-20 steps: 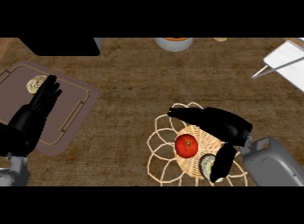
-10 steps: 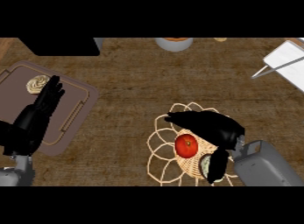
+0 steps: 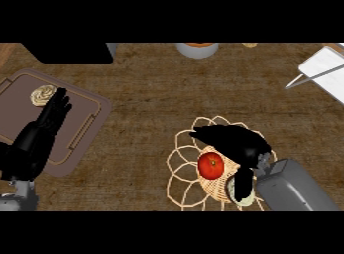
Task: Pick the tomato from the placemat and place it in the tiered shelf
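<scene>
Head view, steeply down on a brown woven-look counter (image 3: 152, 99).

Placemat (image 3: 185, 171): pale wicker, round with looped petal edge, lower centre-right. Tomato (image 3: 211, 165) sits on it, red, small green stem spot on top, slightly left of the mat's centre.

Right hand (image 3: 233, 141): black, comes in from lower right on a grey forearm (image 3: 295, 188). Fingers arch over the top and right side of the tomato, thumb down along its right; hand is curled round it but whether it touches the fruit, cannot tell. Tomato not lifted, rests on the mat. A pale rounded thing shows under the wrist at the mat's lower right edge; too hidden to name.

Left hand (image 3: 39, 136): black, fingers straight and together, holding nothing, lying over a tray at left, pointing up-right.

Tray (image 3: 86, 106): brownish-mauve, rounded rectangle with raised rim, set at a tilt. Contents: one small tan swirl-topped pastry (image 3: 42, 94) near its upper end, just beside the left fingertips.

Shelf (image 3: 332, 72): white panels on thin grey legs, upper right corner, well apart from the placemat. Nothing seen on its visible tier.

Top edge: black box (image 3: 68, 51) at left; grey cup (image 3: 197, 49) with orange contents at centre, cut off
</scene>
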{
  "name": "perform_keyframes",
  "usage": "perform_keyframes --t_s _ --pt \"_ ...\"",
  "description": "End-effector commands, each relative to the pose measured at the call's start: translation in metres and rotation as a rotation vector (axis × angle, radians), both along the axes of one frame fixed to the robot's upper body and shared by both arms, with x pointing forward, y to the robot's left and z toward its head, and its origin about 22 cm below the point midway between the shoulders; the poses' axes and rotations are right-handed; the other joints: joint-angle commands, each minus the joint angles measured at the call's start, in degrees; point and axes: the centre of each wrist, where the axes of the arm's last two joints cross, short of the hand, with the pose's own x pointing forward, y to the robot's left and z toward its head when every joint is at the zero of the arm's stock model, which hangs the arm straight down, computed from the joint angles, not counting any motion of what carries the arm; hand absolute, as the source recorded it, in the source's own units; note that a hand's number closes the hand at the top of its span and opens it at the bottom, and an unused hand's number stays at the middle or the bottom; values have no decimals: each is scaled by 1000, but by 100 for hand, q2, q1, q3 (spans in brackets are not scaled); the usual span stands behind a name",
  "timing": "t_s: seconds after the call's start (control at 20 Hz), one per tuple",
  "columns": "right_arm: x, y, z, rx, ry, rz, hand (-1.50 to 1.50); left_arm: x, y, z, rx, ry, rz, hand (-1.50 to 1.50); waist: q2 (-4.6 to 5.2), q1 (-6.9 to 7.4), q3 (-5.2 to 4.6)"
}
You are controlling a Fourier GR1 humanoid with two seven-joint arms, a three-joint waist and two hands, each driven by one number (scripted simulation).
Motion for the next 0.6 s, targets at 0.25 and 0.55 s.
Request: perform_keyframes --t_s 0.25,0.55 --pt "2 -13 -23 -37 41 6 -150 -1 19 -7 -16 -3 6 0 2 -9 -1" --pt "8 2 -47 -60 86 23 -150 -12 1 9 -10 -5 9 0 0 14 1"
